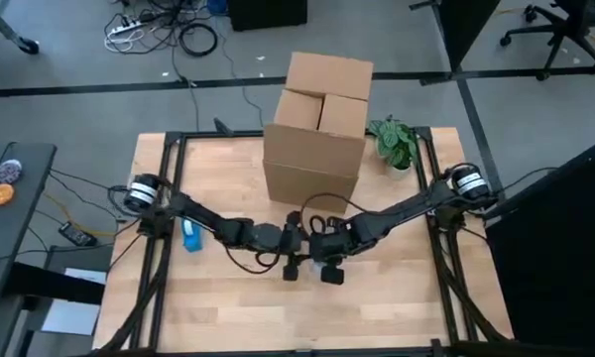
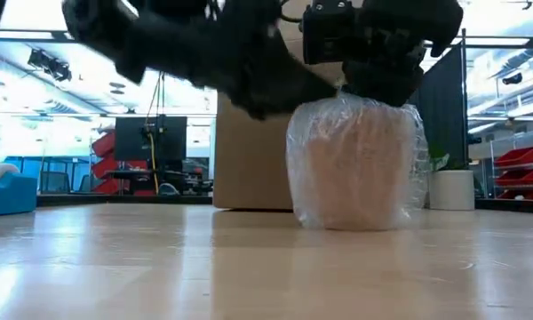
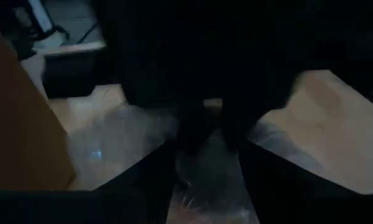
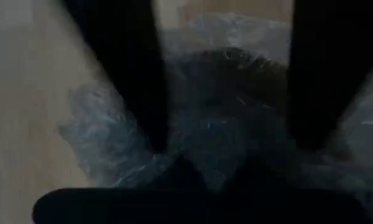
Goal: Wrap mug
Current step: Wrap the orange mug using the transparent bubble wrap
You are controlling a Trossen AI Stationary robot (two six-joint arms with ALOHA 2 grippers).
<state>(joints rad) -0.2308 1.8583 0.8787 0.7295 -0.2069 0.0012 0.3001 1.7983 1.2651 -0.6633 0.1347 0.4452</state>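
Both claws hover atop the bubble-wrapped mug (image 2: pixel 355 164), box (image 1: pixel 317 124) at twelve o'clock: right claw (image 4: pixel 221 81) open, left claw (image 3: pixel 208 140) unclear. Wrap's soft, slippery; mug fragile—pinch loose film at the rim.

The mug (image 2: pixel 355 164) stands upright on the counter (image 2: pixel 160 267), just in front of the cardboard box (image 2: pixel 249 151). Clear, crinkled plastic wrap (image 2: pixel 417 160) covers it all around, from its foot up over its top, and bulges loosely at the sides. Through the film the mug shows pale tan. Its top is hidden, and so is any handle.
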